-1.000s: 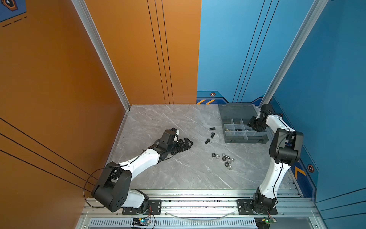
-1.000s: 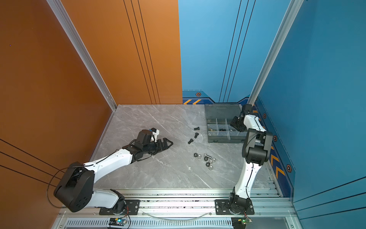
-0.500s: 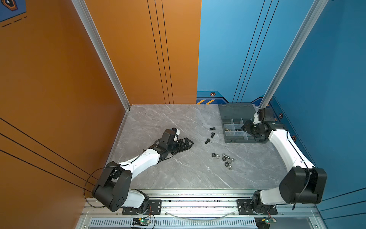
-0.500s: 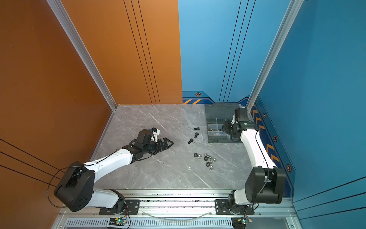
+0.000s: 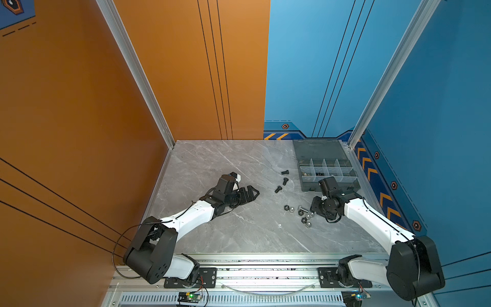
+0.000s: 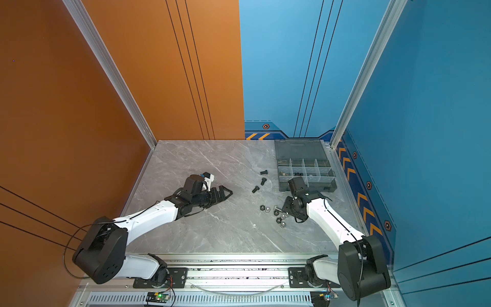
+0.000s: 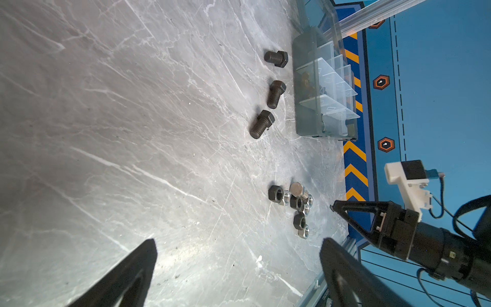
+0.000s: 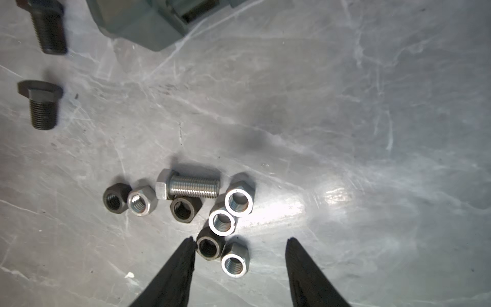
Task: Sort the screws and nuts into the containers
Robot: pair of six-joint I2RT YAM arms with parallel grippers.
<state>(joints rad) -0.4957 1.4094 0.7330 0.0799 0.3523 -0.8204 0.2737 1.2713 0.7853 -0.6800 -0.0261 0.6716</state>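
Note:
Three black screws (image 5: 285,181) lie on the grey marble table left of the containers (image 5: 342,162), the compartments of a smoky grey organizer box with its lid flat behind. A silver screw (image 8: 190,187) lies among several silver and black nuts (image 8: 238,202) in a loose cluster (image 5: 305,215). My right gripper (image 8: 240,240) points down at this cluster, open; in its camera view a black nut (image 8: 208,247) appears beside one fingertip and a silver nut (image 8: 235,261) between the fingers. My left gripper (image 7: 239,242) hovers above the table at mid-left (image 5: 255,192), open and empty.
The box sits at the back right corner against the blue wall (image 5: 425,106). An orange wall (image 5: 79,106) bounds the left side. An aluminium rail (image 5: 252,261) runs along the table's front edge. Small dark and brass pieces (image 5: 318,174) lie in two compartments.
My right arm has swung from the organizer box to the nut cluster, with its jaws a little wider. The left arm has not moved.

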